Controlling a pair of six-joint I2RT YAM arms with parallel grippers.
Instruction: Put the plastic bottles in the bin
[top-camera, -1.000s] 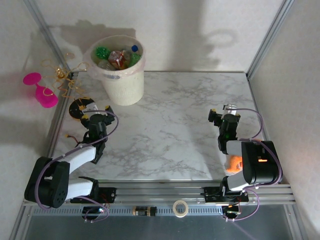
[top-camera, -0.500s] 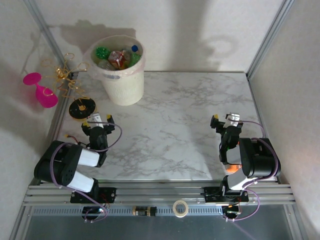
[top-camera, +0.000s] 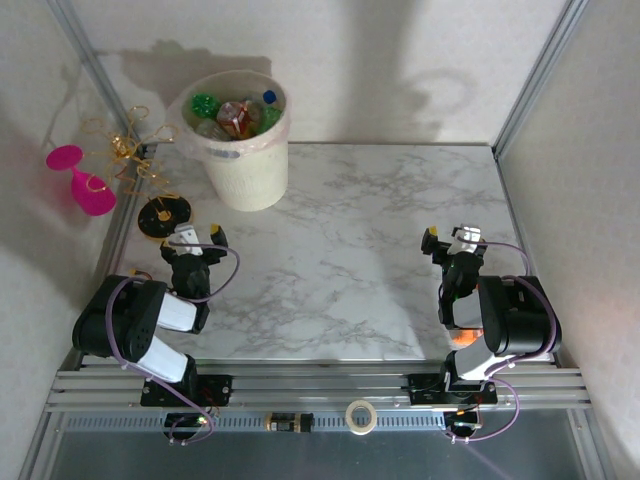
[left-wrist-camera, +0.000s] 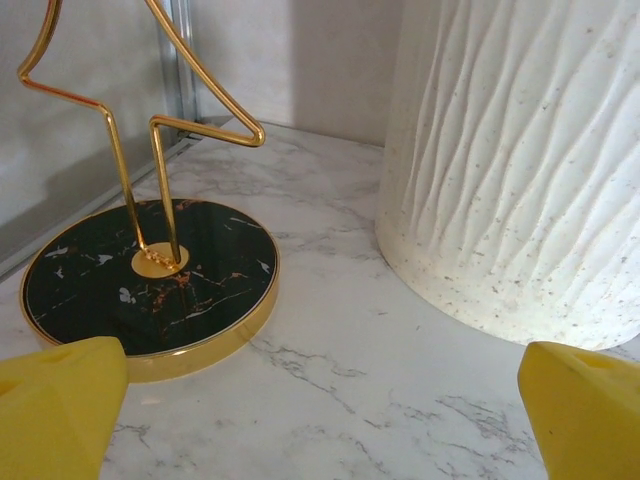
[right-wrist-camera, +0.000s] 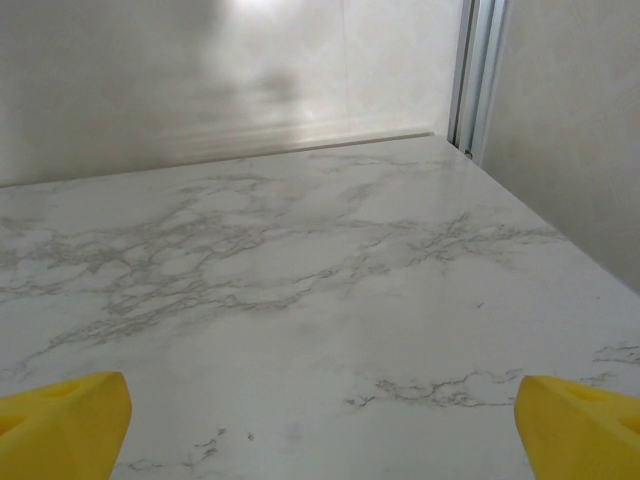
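Observation:
The cream-white bin (top-camera: 243, 152) stands at the back left of the marble table, and its ribbed wall (left-wrist-camera: 520, 170) rises close ahead in the left wrist view. Several crushed plastic bottles (top-camera: 236, 116), green, clear and copper-brown, lie inside it. My left gripper (top-camera: 194, 238) is low near the front left, open, with bare marble between its yellow fingertips (left-wrist-camera: 55, 400). My right gripper (top-camera: 451, 237) sits low at the right side, open as well, nothing between its yellow fingertips (right-wrist-camera: 585, 420).
A black marble disc with a gold rim and gold wire stand (left-wrist-camera: 150, 280) (top-camera: 164, 214) sits just left of the bin. A pink wine glass (top-camera: 85, 185) hangs on the gold wire stand at far left. An orange object (top-camera: 468, 325) shows under the right arm.
Both grippers have barely moved; the left gripper is still beside the black disc. Both stayed open.

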